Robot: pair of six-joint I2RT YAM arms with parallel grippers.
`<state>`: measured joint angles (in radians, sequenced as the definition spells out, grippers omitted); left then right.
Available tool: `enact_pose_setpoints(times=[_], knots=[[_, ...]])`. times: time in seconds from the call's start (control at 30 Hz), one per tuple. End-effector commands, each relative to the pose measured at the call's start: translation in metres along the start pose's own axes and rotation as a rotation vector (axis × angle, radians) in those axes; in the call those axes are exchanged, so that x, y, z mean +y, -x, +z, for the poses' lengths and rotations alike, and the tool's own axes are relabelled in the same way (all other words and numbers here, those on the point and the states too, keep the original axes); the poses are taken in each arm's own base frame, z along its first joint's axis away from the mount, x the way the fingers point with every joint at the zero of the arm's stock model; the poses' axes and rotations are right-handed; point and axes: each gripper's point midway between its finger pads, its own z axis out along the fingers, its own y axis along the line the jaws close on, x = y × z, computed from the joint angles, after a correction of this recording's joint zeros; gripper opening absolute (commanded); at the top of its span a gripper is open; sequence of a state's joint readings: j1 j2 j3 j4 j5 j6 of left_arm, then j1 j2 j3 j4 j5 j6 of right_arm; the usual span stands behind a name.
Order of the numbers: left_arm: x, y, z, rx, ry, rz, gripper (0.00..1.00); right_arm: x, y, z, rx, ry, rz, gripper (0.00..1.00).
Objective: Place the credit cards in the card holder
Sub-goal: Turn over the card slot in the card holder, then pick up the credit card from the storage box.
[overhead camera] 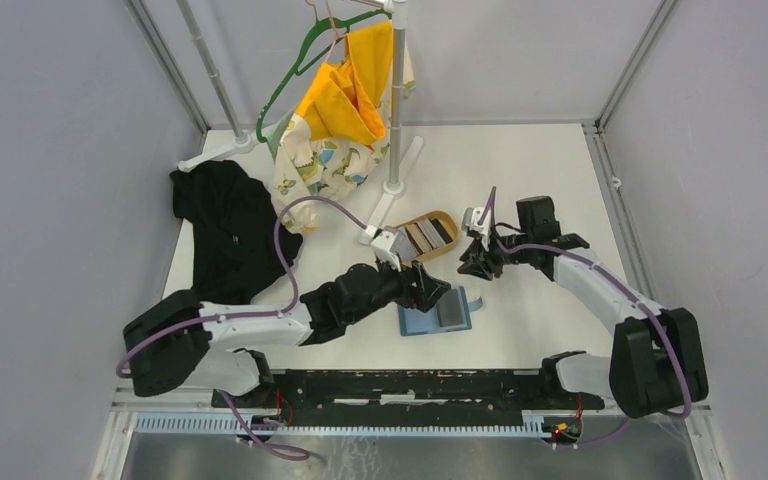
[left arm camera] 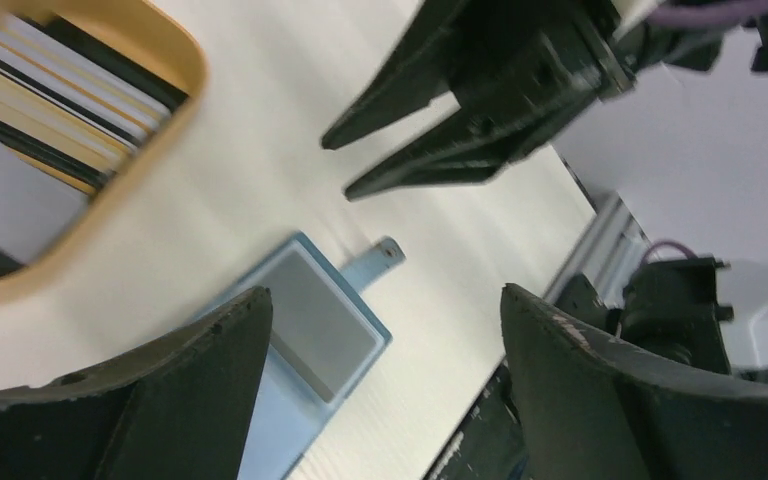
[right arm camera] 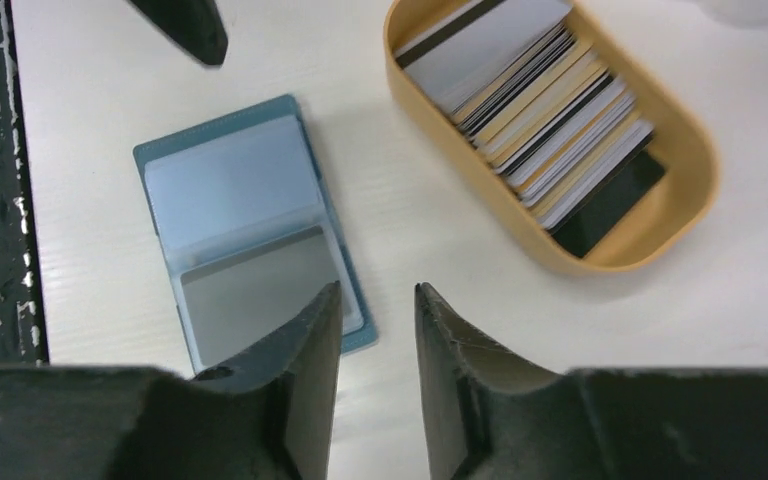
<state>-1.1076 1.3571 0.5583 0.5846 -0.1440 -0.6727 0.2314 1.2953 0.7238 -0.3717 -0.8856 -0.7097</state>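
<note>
The card holder (right arm camera: 250,250) is lying open nearest us under the left gripper (left arm camera: 380,300), its jaws wide and empty, the right gripper (right arm camera: 377,292) is hovering beside it, jaws slightly apart and holding nothing, and beyond, the credit cards (right arm camera: 540,110) are packing the wooden tray (right arm camera: 600,262) so tightly I'm fearing a double pick.

top external: card holder (overhead camera: 422,323) partly under left gripper (overhead camera: 432,293) | left wrist: wooden tray (left arm camera: 175,60) cut off by top and left edges; credit cards (left arm camera: 70,90) blurred, print unreadable | right wrist: card holder's near corner behind a finger (right arm camera: 300,380) of the right gripper (right arm camera: 377,290); snap tab probably hidden there too
</note>
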Motion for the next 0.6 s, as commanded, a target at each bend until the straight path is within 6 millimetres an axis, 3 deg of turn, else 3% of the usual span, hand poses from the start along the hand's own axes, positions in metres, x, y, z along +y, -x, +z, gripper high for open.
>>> enact_pose_setpoints(times=[0.0, 0.1, 0.23, 0.43, 0.57], knots=[[0.027, 0.060, -0.016, -0.157, 0.222, 0.247, 0.98, -0.026, 0.074, -0.019, -0.160, -0.094, -0.175, 0.44], [0.038, 0.087, -0.019, -0.200, 0.307, 0.291, 1.00, -0.052, 0.115, -0.025, -0.232, -0.150, -0.191, 0.57], [0.060, 0.099, -0.021, -0.221, 0.373, 0.280, 1.00, -0.077, 0.143, -0.003, -0.268, -0.111, -0.075, 0.58], [0.108, 0.093, -0.033, -0.252, 0.503, 0.265, 0.96, -0.097, 0.128, 0.046, -0.165, -0.099, 0.053, 0.58], [0.119, 0.094, -0.035, -0.275, 0.506, 0.230, 0.94, -0.109, 0.108, 0.065, -0.121, -0.116, 0.160, 0.59]])
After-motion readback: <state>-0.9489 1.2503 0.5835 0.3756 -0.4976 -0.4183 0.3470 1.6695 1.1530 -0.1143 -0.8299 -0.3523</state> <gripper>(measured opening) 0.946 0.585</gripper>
